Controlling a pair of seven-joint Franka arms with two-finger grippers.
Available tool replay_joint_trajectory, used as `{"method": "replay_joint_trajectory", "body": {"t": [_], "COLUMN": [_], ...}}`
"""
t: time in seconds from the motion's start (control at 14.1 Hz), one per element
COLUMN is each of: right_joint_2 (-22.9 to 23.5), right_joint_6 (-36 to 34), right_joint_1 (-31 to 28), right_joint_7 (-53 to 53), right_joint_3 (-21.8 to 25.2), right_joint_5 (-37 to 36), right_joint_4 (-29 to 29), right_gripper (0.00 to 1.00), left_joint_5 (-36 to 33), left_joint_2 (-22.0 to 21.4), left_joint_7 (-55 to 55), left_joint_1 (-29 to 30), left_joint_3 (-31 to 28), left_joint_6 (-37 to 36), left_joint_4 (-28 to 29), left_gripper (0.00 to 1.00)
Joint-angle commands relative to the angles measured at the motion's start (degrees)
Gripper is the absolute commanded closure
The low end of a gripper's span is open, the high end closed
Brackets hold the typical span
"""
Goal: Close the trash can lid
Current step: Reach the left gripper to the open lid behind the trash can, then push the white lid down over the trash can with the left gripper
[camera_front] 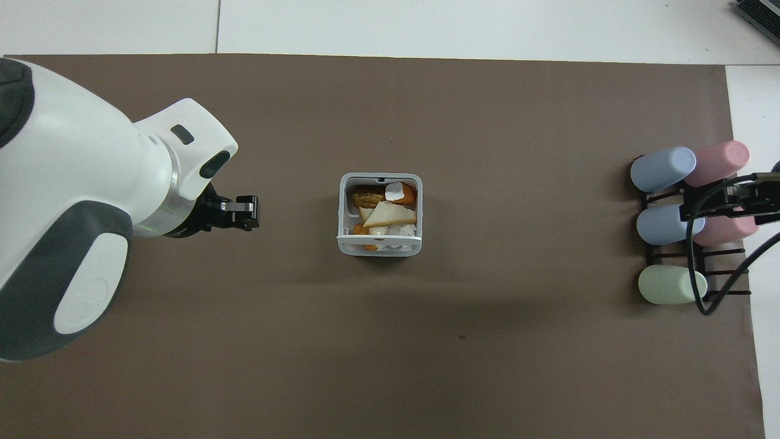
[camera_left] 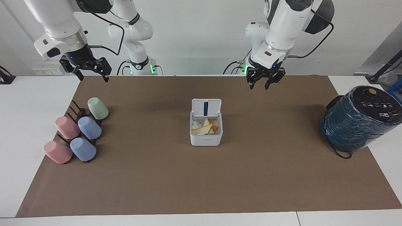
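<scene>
The trash can [camera_left: 205, 137] is a small white cube-shaped bin in the middle of the brown mat, and it also shows in the overhead view [camera_front: 342, 213]. It holds bread scraps and paper. The lid [camera_left: 206, 108] stands upright on the can's edge nearer to the robots, with its blue stripe showing; in the overhead view the lid [camera_front: 379, 239] is seen edge-on. My left gripper [camera_left: 265, 85] is open and empty, up in the air over the mat beside the can toward the left arm's end [camera_front: 247, 210]. My right gripper [camera_left: 92, 76] is open and empty and waits over the cup rack [camera_front: 731, 204].
A large dark teal wrapped cylinder [camera_left: 358, 119] stands at the left arm's end of the table. A dark rack with several pink, blue and green cups [camera_left: 77, 131] lies at the right arm's end [camera_front: 670, 225].
</scene>
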State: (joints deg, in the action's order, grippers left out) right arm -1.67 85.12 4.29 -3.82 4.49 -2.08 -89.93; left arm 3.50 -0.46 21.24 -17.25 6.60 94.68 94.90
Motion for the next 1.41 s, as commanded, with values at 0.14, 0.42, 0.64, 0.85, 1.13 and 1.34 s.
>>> {"method": "replay_joint_trajectory", "body": {"t": [0.14,0.42,0.64,0.85,1.13,1.34], "right_joint_2": [-0.4,-0.4,-0.4,-0.4,-0.4,-0.4], "right_joint_6": [0.7,0.7,0.7,0.7,0.7,0.7], "right_joint_1": [-0.2,-0.2,-0.2,-0.2,-0.2,-0.2], "right_joint_7": [1.3,1.3,1.3,1.3,1.3,1.3], "right_joint_3": [0.1,0.1,0.1,0.1,0.1,0.1], "right_joint_5": [0.2,0.2,0.2,0.2,0.2,0.2], "right_joint_4": [-0.6,-0.6,-0.6,-0.6,-0.6,-0.6], "right_gripper": [0.00,0.00,0.00,0.00,0.00,0.00], "left_joint_5": [2.8,3.7,4.1,4.1,4.1,4.1], "left_joint_2": [-3.1,-3.0,-1.7,-0.9,1.0,2.9], "left_joint_7": [10.9,16.0,19.5,22.1,24.5,24.6], "left_joint_1": [-7.1,-10.3,-12.9,-15.4,-15.8,-15.6], "left_joint_3": [-0.9,-0.8,-0.8,-0.8,-0.8,-0.9], "left_joint_6": [8.9,14.0,17.0,22.4,27.7,31.8], "left_joint_4": [7.5,10.8,11.4,14.2,14.5,14.5], "left_gripper": [1.00,1.00,1.00,1.00,1.00,1.00]}}
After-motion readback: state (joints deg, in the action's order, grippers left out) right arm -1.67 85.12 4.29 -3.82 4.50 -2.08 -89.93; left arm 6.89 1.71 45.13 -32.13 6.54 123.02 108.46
